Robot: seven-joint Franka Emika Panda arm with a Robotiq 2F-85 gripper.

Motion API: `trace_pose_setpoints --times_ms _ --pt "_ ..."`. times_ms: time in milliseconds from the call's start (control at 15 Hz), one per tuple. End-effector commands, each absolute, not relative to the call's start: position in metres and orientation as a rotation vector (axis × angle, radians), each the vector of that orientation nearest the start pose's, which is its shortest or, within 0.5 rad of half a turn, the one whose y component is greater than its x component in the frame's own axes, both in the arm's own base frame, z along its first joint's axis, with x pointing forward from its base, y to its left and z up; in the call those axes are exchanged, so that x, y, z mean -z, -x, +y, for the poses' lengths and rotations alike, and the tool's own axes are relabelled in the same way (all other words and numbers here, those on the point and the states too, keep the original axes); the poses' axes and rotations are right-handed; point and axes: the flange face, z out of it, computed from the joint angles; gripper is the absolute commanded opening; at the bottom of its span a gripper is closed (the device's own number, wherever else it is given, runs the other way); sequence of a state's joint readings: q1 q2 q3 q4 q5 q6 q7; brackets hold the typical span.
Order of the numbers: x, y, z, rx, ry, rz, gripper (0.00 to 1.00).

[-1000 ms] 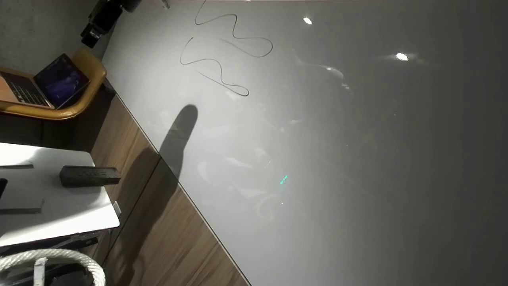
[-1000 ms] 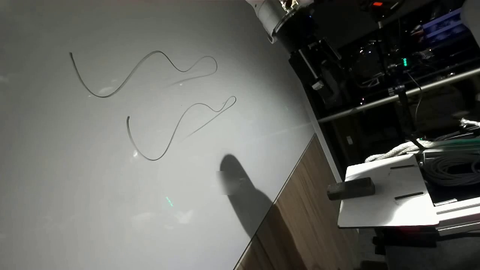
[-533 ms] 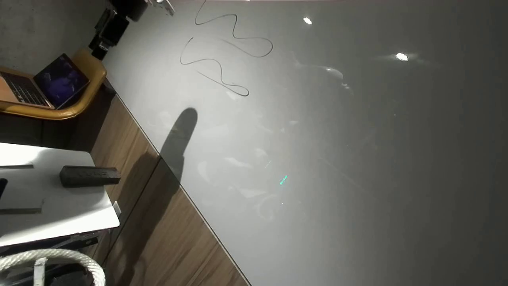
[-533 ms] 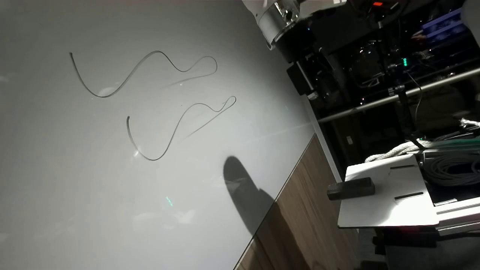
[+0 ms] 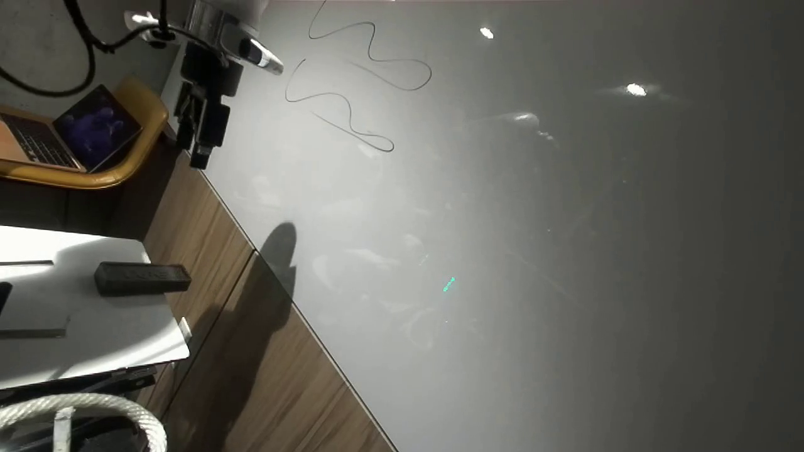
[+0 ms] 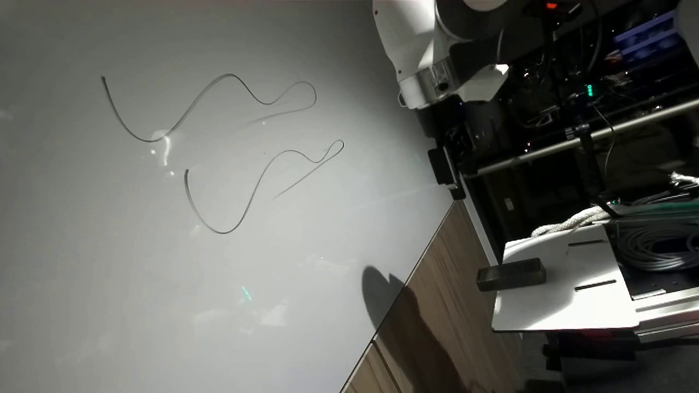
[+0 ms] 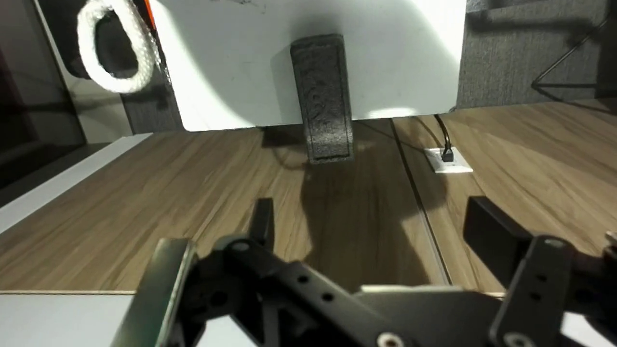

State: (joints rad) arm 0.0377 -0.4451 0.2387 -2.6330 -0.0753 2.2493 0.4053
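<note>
My gripper [image 7: 368, 207] stands open in the wrist view, its black fingers wide apart with only wood panelling seen between them. Ahead of it a dark oblong block [image 7: 323, 96], apparently an eraser, lies on a white plate [image 7: 400, 72] and juts past its edge. The block [image 5: 141, 279] [image 6: 511, 274] shows in both exterior views too, apart from the gripper. In an exterior view the gripper [image 5: 198, 160] hangs near the border of a glossy whiteboard [image 5: 565, 314] and the wood. Two wavy dark lines [image 6: 229, 75] [image 6: 262, 174] mark the board.
Beside the plate is a loop of white rope [image 7: 87, 43]. A wall outlet [image 7: 448, 166] with a plugged cord sits on the wood panelling [image 5: 301, 376]. A laptop [image 5: 97, 129] rests on a yellow chair [image 5: 151, 119]. A metal bar [image 6: 524, 159] runs past the arm.
The arm has come further into both exterior views, moving down towards the board's border with the wood. Its shadow has slid along onto the wood. Block, plate and wavy lines are unmoved.
</note>
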Motion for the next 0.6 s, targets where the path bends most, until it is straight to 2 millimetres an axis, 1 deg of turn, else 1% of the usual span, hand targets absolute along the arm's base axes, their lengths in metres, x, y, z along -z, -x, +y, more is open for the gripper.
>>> trace_pose_setpoints --times_ms 0,133,200,333,533 --pt "-0.351 -0.372 0.089 0.21 3.28 0.105 1.0" --pt "-0.325 -0.367 0.079 0.194 3.278 0.107 1.0" --pt "-0.318 -0.38 0.077 0.18 3.281 0.104 1.0" --pt "-0.297 -0.376 0.068 0.159 3.289 0.093 1.0" --pt "-0.27 -0.38 0.061 0.11 3.298 0.072 1.0"
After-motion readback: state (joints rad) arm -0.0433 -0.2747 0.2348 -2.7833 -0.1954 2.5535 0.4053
